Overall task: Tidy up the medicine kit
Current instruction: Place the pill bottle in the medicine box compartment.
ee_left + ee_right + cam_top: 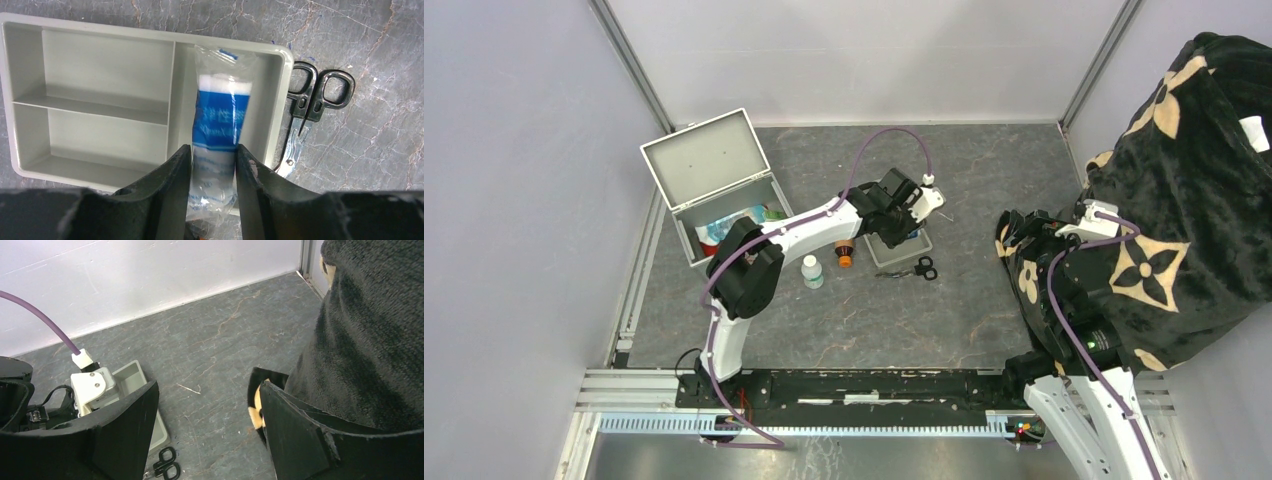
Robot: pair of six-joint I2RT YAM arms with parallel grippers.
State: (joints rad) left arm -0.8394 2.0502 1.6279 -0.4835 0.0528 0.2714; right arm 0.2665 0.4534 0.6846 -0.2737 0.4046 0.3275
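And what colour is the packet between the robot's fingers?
The packet is clear plastic with a blue label, best seen in the left wrist view.

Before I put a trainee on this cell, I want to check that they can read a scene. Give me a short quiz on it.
1. The left gripper is shut on: A) a bottle, B) a wrapped packet, C) a pouch?
2. True or false: the scissors lie on the table beside the tray, not in it.
3. Is the lid of the case up or down?

Key: 1 B. 2 True. 3 Up.
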